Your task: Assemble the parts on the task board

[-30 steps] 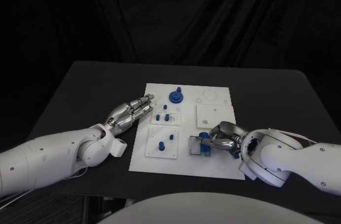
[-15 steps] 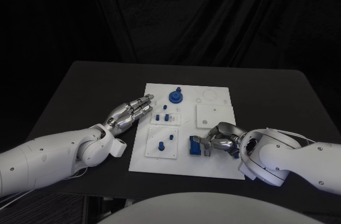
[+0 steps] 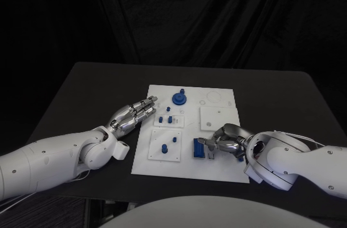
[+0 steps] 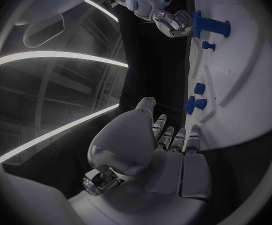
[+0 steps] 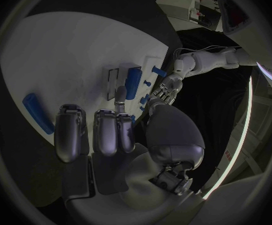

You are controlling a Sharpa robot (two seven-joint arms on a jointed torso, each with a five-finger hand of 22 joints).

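Right hand (image 3: 225,140) beside oblong blue part (image 3: 198,149)

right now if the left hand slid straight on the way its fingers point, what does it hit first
Probably the small blue pegs near the task board's left edge; the left hand is tilted, fingertips at that edge, pointing toward them. Its height above the board is unclear, so it might pass over.

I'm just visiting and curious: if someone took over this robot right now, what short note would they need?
Left hand: open, fingers straight, at the white board's left edge, holding nothing.
Right hand: at the blue block, which sits in the clear holder on the board's near right; one fingertip touches it, whether it grips is unclear.
Several blue pegs stand on the small plates; a blue knob stands at the far end.
Left: a blue bar lies loose beside the right hand.
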